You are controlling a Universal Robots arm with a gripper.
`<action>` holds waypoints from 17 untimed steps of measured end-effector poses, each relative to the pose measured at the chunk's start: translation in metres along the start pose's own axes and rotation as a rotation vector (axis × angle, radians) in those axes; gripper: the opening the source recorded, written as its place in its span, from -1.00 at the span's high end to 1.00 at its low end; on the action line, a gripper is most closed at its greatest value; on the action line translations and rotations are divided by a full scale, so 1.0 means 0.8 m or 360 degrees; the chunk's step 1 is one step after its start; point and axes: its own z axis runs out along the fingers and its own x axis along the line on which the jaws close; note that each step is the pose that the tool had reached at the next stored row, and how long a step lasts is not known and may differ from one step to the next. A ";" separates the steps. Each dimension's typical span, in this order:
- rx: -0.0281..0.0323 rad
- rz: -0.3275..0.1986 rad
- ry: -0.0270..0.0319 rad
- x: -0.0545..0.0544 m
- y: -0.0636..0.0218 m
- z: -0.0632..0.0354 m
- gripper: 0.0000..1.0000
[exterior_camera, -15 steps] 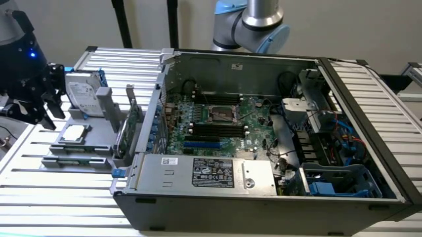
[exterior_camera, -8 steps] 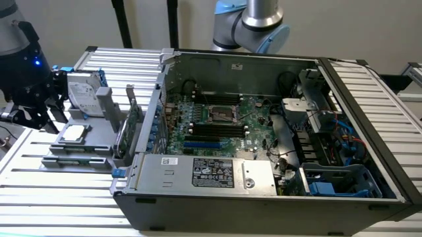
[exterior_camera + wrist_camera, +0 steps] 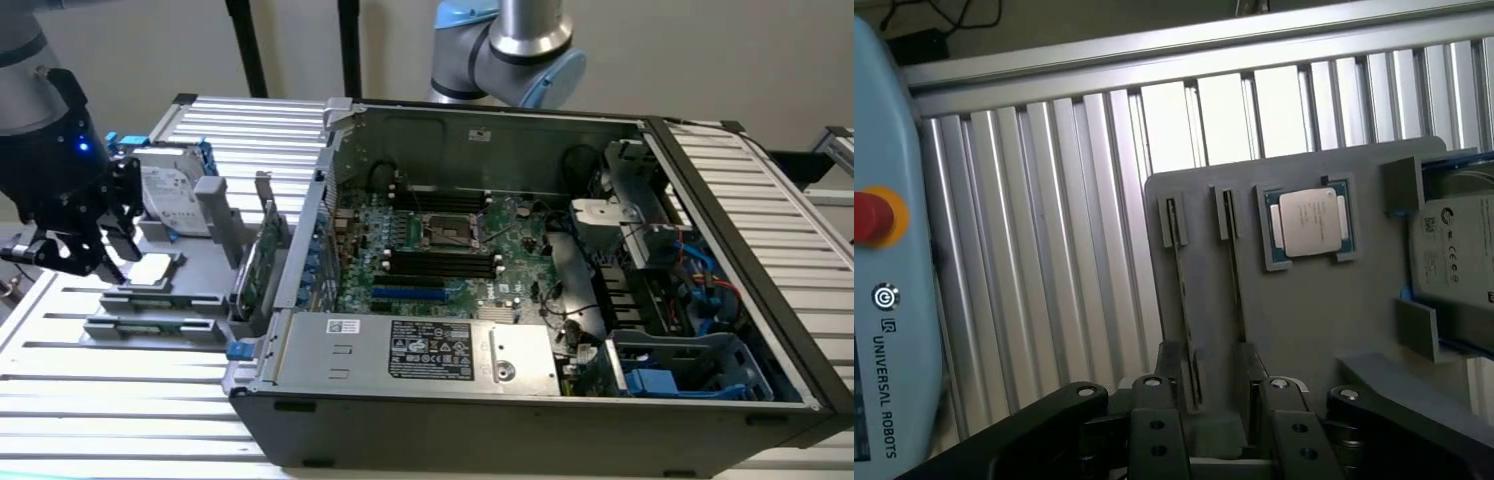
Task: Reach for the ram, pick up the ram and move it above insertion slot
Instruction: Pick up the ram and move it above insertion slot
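Ribbed desk (image 3: 120, 400) carries open computer case (image 3: 534, 390). Grey tray (image 3: 1324, 330) sits near desk's edge at exterior view's left.
Gripper (image 3: 1217, 425) hangs low over tray, jaws apart, holding nothing.
Ram (image 3: 1185, 300) stands on edge in tray slot. Second stick (image 3: 1235, 270) just beside it, processor (image 3: 1309, 222) next along.
Reach step, as judged: centre jaws on one stick only, hold them square to its length, come down straight, mind neighbour stick and slot posts.
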 end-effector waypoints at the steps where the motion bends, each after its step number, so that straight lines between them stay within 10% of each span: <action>1: -0.00001 0.0000 0.00001 0.001 0.000 0.002 0.28; 17: -0.00001 -0.0003 0.00001 0.010 -0.003 0.039 0.28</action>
